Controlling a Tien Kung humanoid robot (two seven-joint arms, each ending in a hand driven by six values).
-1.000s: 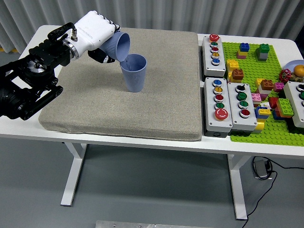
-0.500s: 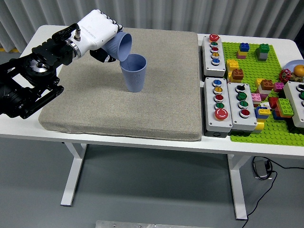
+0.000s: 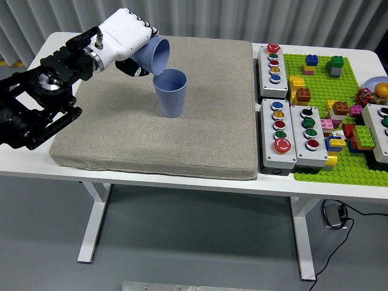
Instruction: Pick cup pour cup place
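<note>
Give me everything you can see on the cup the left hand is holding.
The ribbed blue-grey plastic cup is gripped around its base end by the white-gloved left hand. It is tipped steeply, mouth facing right and down, its lower rim just above the upright matching blue-grey cup standing on the beige mat. Contents not visible.

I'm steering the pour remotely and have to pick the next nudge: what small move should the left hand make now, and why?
Probably roll the wrist back to bring the held cup upright. The left hand has it tipped mouth-down, its lip just over the rim of the standing cup on the grey mat. No stream is visible, so the pour looks finished; placing comes next.
</note>
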